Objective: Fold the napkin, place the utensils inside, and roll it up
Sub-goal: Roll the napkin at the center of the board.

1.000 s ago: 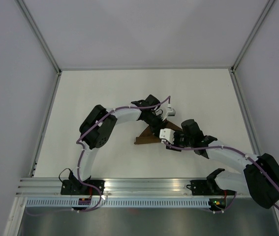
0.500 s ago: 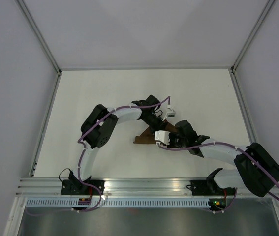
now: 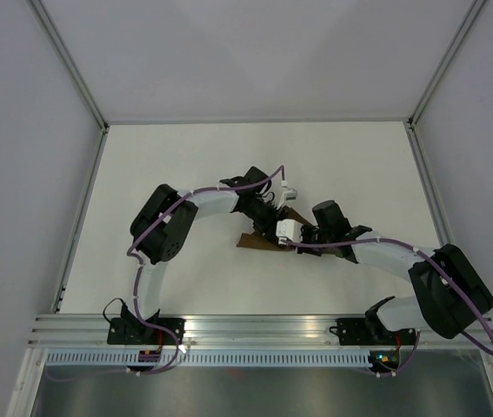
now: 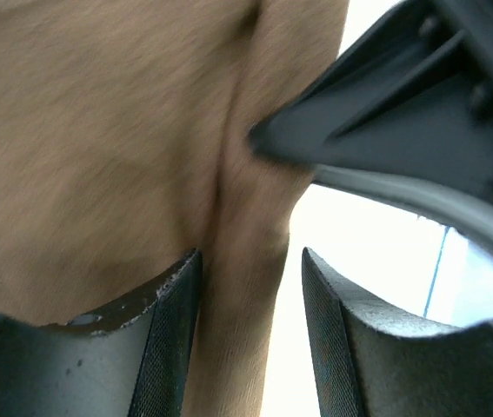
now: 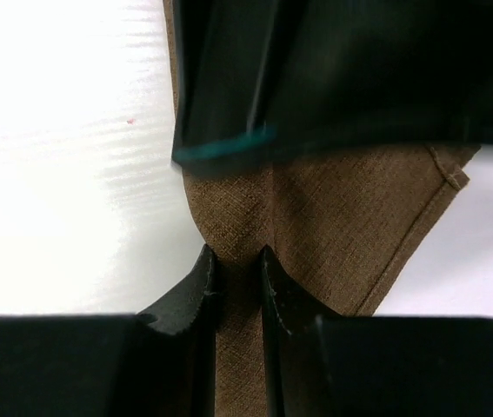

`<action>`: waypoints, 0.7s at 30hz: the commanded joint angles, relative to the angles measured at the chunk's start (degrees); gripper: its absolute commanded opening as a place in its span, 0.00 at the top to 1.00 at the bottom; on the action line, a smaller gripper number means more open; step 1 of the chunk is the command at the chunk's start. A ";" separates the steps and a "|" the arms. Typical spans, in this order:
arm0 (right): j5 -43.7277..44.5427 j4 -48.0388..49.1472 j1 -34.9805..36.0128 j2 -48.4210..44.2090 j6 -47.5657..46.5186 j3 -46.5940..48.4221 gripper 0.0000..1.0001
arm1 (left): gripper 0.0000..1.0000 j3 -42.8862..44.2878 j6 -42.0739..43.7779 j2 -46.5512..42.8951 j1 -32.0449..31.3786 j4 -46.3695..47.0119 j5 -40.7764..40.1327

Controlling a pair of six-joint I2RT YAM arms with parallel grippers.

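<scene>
The brown napkin (image 3: 253,242) lies partly spread and partly folded at mid-table, between the two arms. In the right wrist view, my right gripper (image 5: 236,252) is shut on a raised fold of the napkin (image 5: 333,217). My left gripper (image 4: 250,254) stands open astride a ridge of the napkin (image 4: 98,130): its left finger (image 4: 172,339) touches the cloth and its right finger (image 4: 337,347) stands apart from it. The utensils are hidden. A thin teal streak (image 5: 224,149) shows under the left gripper's dark body, and I cannot tell what it is.
The right gripper's dark body (image 4: 403,113) crowds the upper right of the left wrist view. Both arms meet over the white tabletop (image 3: 168,156). Grey walls with metal rails (image 3: 81,217) close in the table on three sides.
The left jaws have opened off the cloth and that arm has shifted slightly left. The right gripper has closed on the napkin.
</scene>
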 commanded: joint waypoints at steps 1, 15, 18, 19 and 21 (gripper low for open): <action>-4.48 -10.18 -3.16 2.17 -1.23 4.21 0.92 | 0.44 -5.45 -6.93 -4.88 3.79 7.64 -8.74; -16.35 -34.34 -8.70 20.71 -8.79 24.15 0.93 | 0.45 -34.36 -19.60 -31.41 10.13 47.30 -32.11; -18.72 -38.92 -9.84 25.90 -10.38 28.81 0.93 | 0.46 -41.22 -15.39 -38.35 7.67 56.61 -36.33; -19.17 -39.99 -10.10 28.35 -10.64 29.87 0.93 | 0.48 -42.97 -13.46 -40.30 6.62 58.72 -39.21; -20.22 -42.88 -10.98 30.65 -11.60 32.95 0.93 | 0.48 -47.81 -8.88 -43.12 3.63 64.97 -41.95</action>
